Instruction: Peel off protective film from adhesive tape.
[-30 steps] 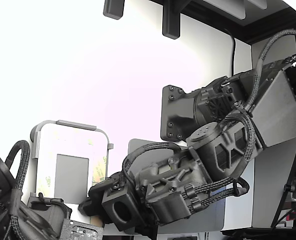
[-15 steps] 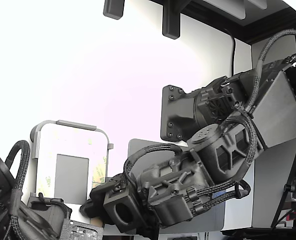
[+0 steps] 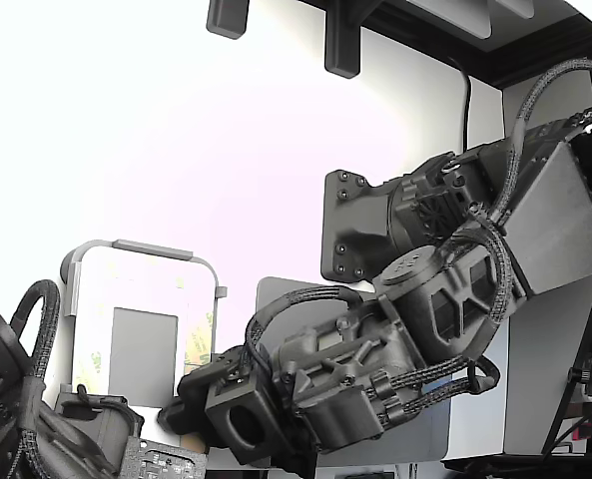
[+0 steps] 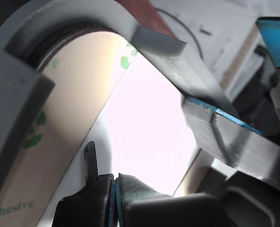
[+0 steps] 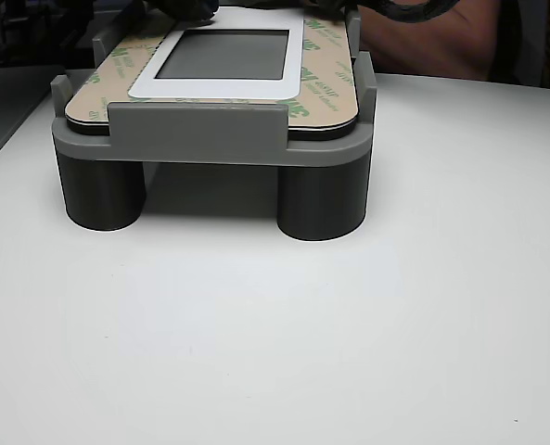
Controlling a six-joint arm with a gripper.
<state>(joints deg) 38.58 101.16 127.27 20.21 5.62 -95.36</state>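
Exterior view: white panel (image 3: 141, 299) seated in a grey fixture (image 3: 136, 247), a grey rectangle (image 3: 143, 342) at the panel's centre. Tan strips with green print run along the panel's edges. The arm (image 3: 445, 289) reaches down toward the panel's near corner at the exterior view's right. Gripper (image 3: 181, 399) sits low beside that corner; fingertips hidden behind the black housing, opening cannot be told here.

Wrist view: protective film (image 4: 64, 123), tan with green print, lies flat along the panel edge under the fixture's grey lip (image 4: 17, 113). A thin dark finger tip (image 4: 90, 158) stands just beside the film's edge on the white panel. Cannot tell whether anything is pinched.

Other view: fixture stands on two round legs on the white desk (image 5: 275, 334). Panel lies flat in it, printed strips around the grey rectangle. Dark arm parts at the fixture's far end.
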